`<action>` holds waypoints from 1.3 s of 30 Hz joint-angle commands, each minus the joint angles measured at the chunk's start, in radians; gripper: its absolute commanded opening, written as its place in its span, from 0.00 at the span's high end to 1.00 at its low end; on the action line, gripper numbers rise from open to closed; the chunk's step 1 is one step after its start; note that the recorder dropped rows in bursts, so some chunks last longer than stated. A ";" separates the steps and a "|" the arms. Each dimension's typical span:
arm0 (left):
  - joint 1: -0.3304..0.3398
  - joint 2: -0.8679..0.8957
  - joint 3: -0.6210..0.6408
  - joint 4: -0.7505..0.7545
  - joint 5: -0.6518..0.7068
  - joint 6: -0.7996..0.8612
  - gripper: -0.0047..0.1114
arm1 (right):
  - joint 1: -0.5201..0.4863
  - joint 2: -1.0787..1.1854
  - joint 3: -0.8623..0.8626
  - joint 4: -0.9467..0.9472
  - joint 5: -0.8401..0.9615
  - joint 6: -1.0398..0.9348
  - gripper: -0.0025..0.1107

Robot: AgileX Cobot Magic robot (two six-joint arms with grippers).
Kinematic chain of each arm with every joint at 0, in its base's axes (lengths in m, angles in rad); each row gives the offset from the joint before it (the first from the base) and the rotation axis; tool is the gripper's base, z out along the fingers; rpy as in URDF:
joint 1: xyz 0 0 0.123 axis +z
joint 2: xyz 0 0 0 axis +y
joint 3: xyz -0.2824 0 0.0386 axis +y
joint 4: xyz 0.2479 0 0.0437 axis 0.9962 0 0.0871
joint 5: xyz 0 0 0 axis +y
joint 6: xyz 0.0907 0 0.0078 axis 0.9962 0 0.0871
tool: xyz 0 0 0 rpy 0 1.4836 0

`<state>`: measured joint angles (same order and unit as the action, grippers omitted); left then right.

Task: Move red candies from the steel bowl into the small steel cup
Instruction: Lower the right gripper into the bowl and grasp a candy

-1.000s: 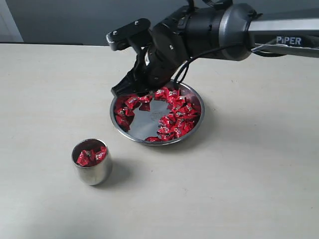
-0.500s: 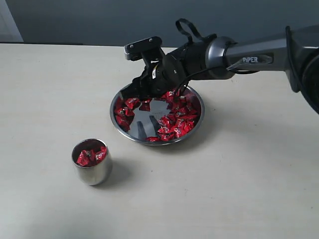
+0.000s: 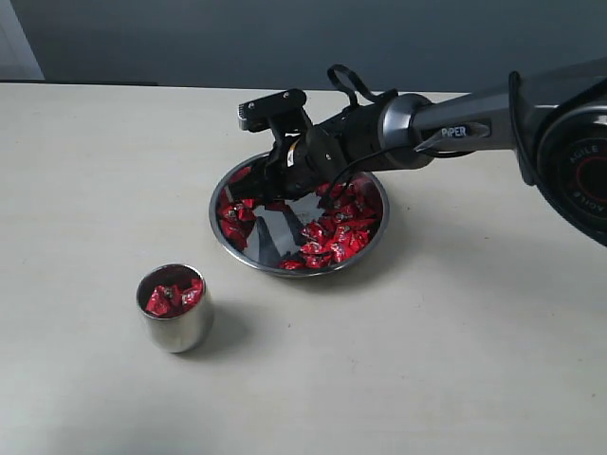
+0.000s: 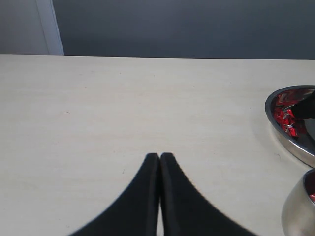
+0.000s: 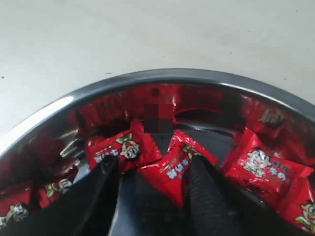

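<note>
Right gripper (image 5: 153, 167): jaws wide in steel bowl (image 5: 162, 76), red candies (image 5: 170, 169) between its tips. Shown by right wrist view only; exterior view hides this. Left gripper (image 4: 159, 164): closed.

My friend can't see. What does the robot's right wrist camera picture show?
The right gripper, its black fingers spread open, sits low inside the steel bowl with a red candy in the gap between them. More red candies line the bowl's shiny wall, and the pale table shows beyond the rim.
</note>
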<state>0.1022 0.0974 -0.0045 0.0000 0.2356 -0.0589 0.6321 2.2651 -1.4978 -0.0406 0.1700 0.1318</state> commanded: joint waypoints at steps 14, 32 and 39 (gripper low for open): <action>-0.005 -0.005 0.004 0.000 -0.002 -0.002 0.96 | -0.004 -0.001 -0.005 0.017 0.037 0.003 0.58; -0.005 -0.005 0.004 0.000 -0.002 -0.002 0.96 | -0.004 -0.014 -0.005 0.017 0.104 0.003 0.92; -0.005 -0.005 0.004 0.000 -0.002 -0.002 0.96 | -0.004 -0.085 -0.005 0.017 0.116 0.003 0.98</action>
<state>0.1022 0.0974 -0.0045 0.0000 0.2356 -0.0589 0.6321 2.2219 -1.4978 -0.0231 0.2774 0.1342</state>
